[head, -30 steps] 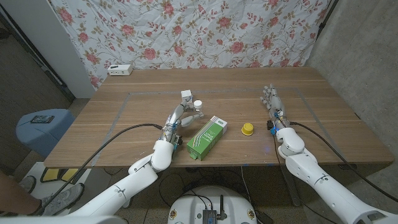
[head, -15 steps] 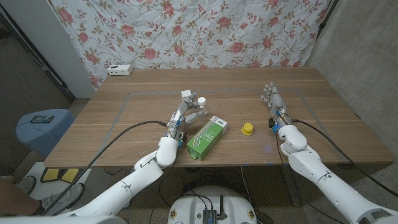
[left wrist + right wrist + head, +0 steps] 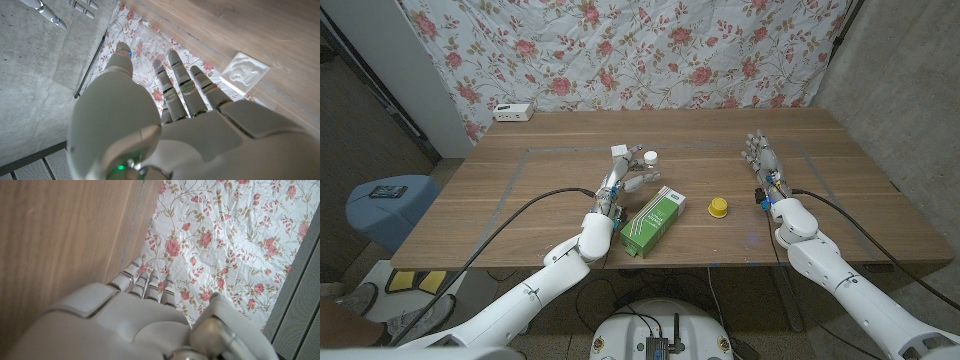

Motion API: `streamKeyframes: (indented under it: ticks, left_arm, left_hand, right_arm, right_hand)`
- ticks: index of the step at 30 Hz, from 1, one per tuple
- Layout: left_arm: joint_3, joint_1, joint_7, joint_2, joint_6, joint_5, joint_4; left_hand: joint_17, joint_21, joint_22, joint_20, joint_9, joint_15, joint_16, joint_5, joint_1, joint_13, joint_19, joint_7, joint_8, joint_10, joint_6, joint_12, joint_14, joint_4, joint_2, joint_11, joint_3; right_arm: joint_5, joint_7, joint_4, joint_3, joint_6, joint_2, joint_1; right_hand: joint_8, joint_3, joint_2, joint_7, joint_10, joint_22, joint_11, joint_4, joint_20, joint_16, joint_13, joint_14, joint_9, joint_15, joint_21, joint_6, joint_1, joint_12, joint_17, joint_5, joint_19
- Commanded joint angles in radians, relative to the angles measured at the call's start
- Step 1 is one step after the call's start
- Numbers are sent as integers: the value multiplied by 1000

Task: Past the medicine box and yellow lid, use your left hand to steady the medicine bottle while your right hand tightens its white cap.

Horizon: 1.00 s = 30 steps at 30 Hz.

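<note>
The medicine bottle (image 3: 649, 163) is clear with a white cap and is held above the table just past the green medicine box (image 3: 651, 220). My left hand (image 3: 620, 187) holds it with bent, partly closed fingers. In the left wrist view the bottle (image 3: 143, 54) shows between the thumb and the other fingers; the hand grips it. The yellow lid (image 3: 718, 207) lies to the right of the box. My right hand (image 3: 764, 165) is held above the table further right, fingers straight and together, holding nothing.
A small white square block (image 3: 619, 151) (image 3: 244, 73) sits just left of the bottle. A white power strip (image 3: 513, 112) lies at the table's back left corner. A floral cloth hangs behind the table. A blue stool (image 3: 386, 203) stands off the table's left side.
My left hand has pushed forward and a little right, and the bottle has shifted the same way with it. The right hand has edged slightly forward.
</note>
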Motion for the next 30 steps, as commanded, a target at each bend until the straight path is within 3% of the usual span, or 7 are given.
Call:
streamKeyframes:
  ticks: [1, 20, 29, 30]
  left_arm:
    - [11, -36, -38, -12, 61, -17, -21]
    - [59, -125, -96, -19, 100, 6, 0]
    - [67, -133, -106, -26, 120, -4, -5]
    - [68, -133, -104, -28, 131, -1, -8]
  left_hand:
    - [0, -5, 3, -59, 5, -91, 1, -4, 8, 6, 0, 6, 7, 14, 23, 5, 15, 1, 10, -4, 13]
    - [0, -10, 2, -86, 4, -92, 1, -12, 10, 6, -7, 10, 4, 41, 32, 9, 34, 1, 17, -4, 24]
    - [0, -11, 2, -91, 4, -89, 0, -14, 7, 6, -8, 12, 2, 41, 35, 6, 38, 2, 16, -6, 25]
    - [0, -11, 2, -92, 4, -89, 1, -14, 7, 6, -8, 12, 3, 43, 36, 7, 40, 2, 18, -4, 26]
  right_arm:
    - [-10, -7, -33, 4, -31, -30, -1]
    - [-117, -94, -140, 1, -92, -86, -29]
    - [-168, -137, -248, -1, -215, -140, -45]
    - [-176, -138, -259, -3, -229, -148, -45]
  right_hand:
    - [-1, 8, 2, -1, 7, 2, 2, -1, -34, 5, 3, 9, 1, -1, 6, 4, -9, 1, 4, 4, 10]
    - [-1, 8, -1, -1, 5, 2, 0, -3, -33, 5, 3, 10, 1, -1, 6, 6, -7, 1, 4, 4, 12]
    - [-4, 8, -14, -17, 2, 2, 2, -15, -32, 3, 3, 11, 1, 0, 6, -3, 5, 0, 1, 4, 14]
    - [2, 17, -25, -169, 3, 2, 2, -46, -33, 2, 3, 12, 7, 0, 4, -1, 43, 2, -3, 4, 10]
